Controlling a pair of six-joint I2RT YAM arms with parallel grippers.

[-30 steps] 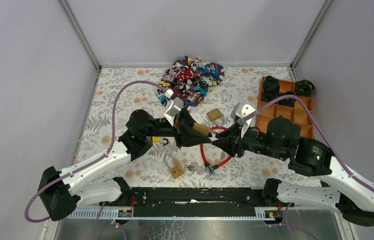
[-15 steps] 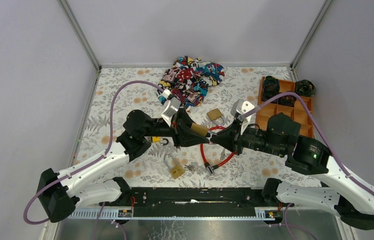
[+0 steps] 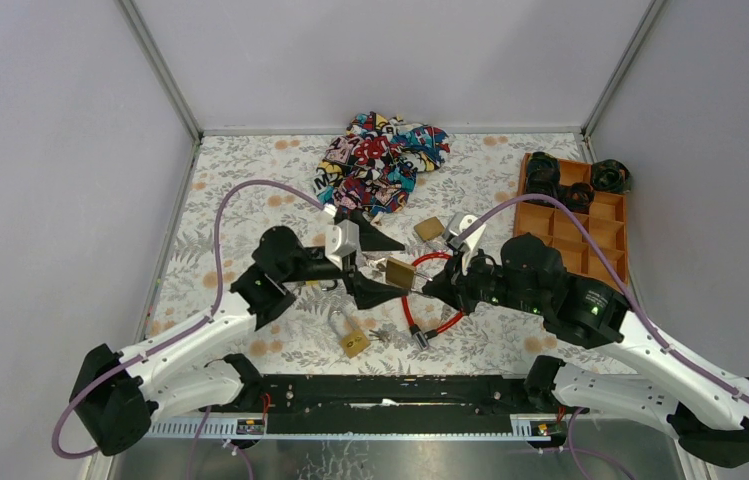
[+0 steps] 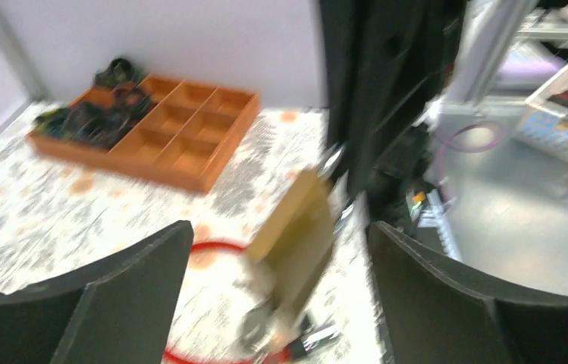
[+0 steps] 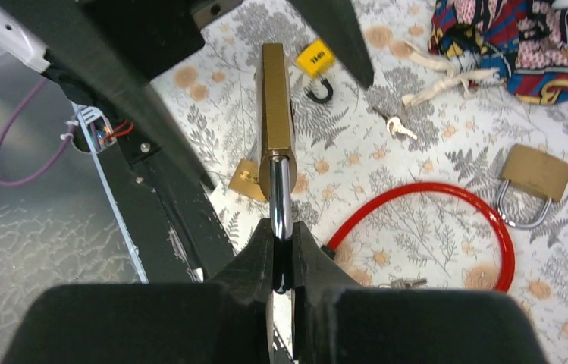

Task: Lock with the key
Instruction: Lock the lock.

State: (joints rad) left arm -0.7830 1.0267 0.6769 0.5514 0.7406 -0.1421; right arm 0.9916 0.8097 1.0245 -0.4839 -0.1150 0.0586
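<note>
The brass padlock (image 5: 277,114) hangs mid-air at the centre of the top view. The right claw (image 5: 282,231) pinches its steel shackle (image 5: 281,189). The left claw (image 3: 378,266) stands spread to either side of the body, not touching. The padlock looks dense, rigid and slick. Held by the thin shackle it may swing, so the flat brass sides seem the steadier hold. A key (image 5: 398,126) lies on the counter (image 3: 250,190).

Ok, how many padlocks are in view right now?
4: held brass padlock, its shackle in the right pincer; far brass padlock just beyond the red cable; small yellow padlock under the left arm; near brass padlock toward the front edge. More may be hidden beneath the arms.
</note>
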